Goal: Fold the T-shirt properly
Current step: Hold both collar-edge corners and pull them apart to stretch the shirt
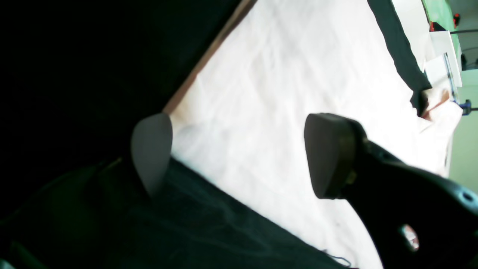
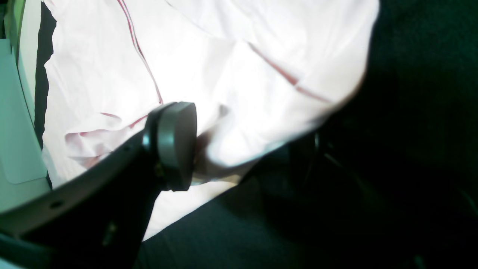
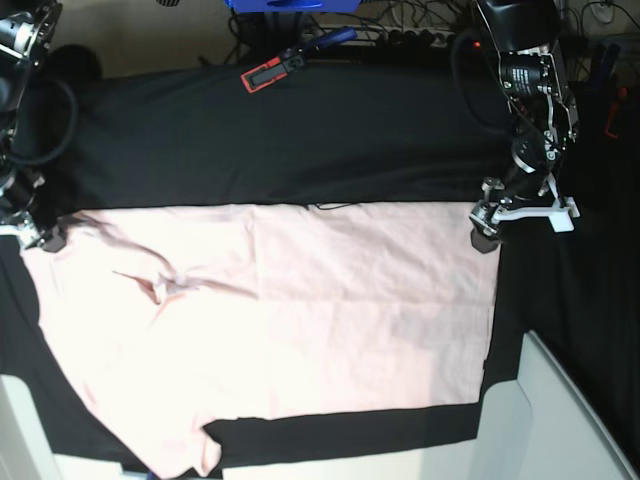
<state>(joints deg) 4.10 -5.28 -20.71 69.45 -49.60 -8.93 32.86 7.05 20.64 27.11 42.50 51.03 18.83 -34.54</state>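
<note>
The pale pink T-shirt (image 3: 300, 310) lies spread flat, plain side up, on the black table cloth (image 3: 350, 140). Long creases and a bunched fold run across its left part. My left gripper (image 3: 483, 235) hovers at the shirt's far right corner. In the left wrist view it (image 1: 239, 153) stands wide open above that corner of the shirt (image 1: 261, 93), holding nothing. My right gripper (image 3: 45, 238) is at the shirt's far left corner. In the right wrist view it (image 2: 246, 149) has its jaws apart, with a blurred fold of shirt (image 2: 224, 145) between them, against one pad (image 2: 177, 145). The other finger is lost in the dark.
A red and black clamp (image 3: 275, 72) lies on the cloth at the back, with a blue object (image 3: 275, 5) and cables behind it. White table edges (image 3: 560, 420) show at the front right and front left.
</note>
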